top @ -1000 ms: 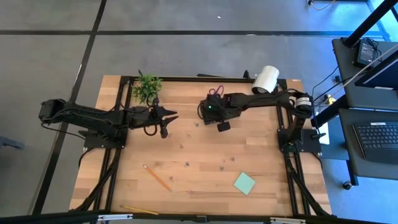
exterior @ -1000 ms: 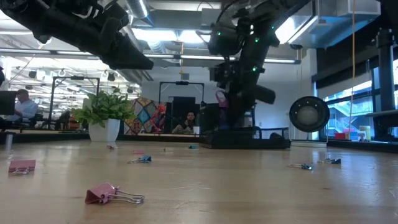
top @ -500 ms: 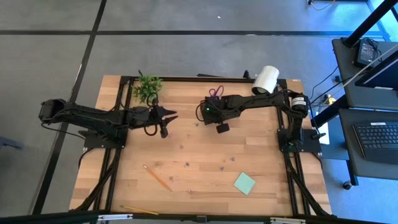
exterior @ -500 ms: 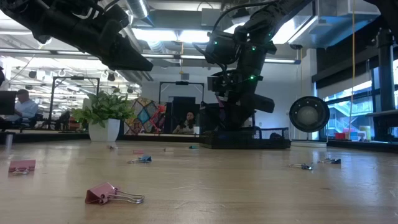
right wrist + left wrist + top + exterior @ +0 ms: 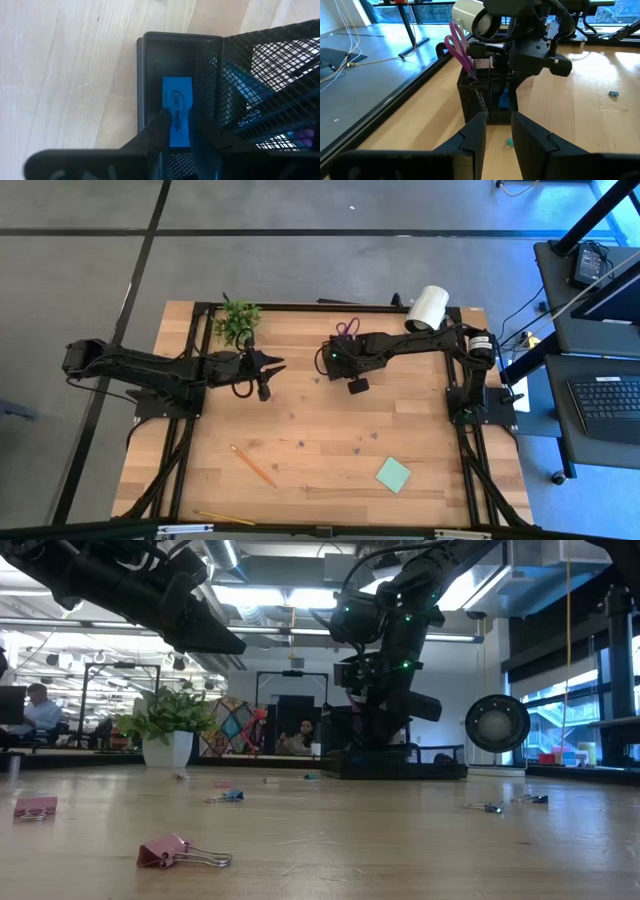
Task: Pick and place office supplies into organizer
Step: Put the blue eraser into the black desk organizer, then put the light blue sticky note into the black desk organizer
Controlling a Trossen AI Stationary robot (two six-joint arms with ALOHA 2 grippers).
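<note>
Only in the wrist views is the blue block [image 5: 178,118] seen, lying in a low compartment of the organizer [image 5: 215,55], just beyond the right claw [image 5: 176,131], whose fingers are parted and grasp nothing. From above, the organizer [image 5: 338,352] is largely hidden beneath that arm. The left claw [image 5: 498,131] hovers over the bench [image 5: 330,450], slightly parted and empty. Purple scissors [image 5: 459,46] are shown upright in the taller compartment.

A pink binder clip [image 5: 180,852] is lying closest on the wooden table [image 5: 400,840], with another pink clip [image 5: 35,807] sitting near the left edge. Small dark clips [image 5: 487,807] are resting farther right. A potted plant [image 5: 167,725] is standing at the back left. The black organizer [image 5: 395,762] is sitting mid-back, one arm's gripper [image 5: 375,735] hanging right over it (fingers hidden). A second arm [image 5: 150,590] is stretching across the upper left.
</note>
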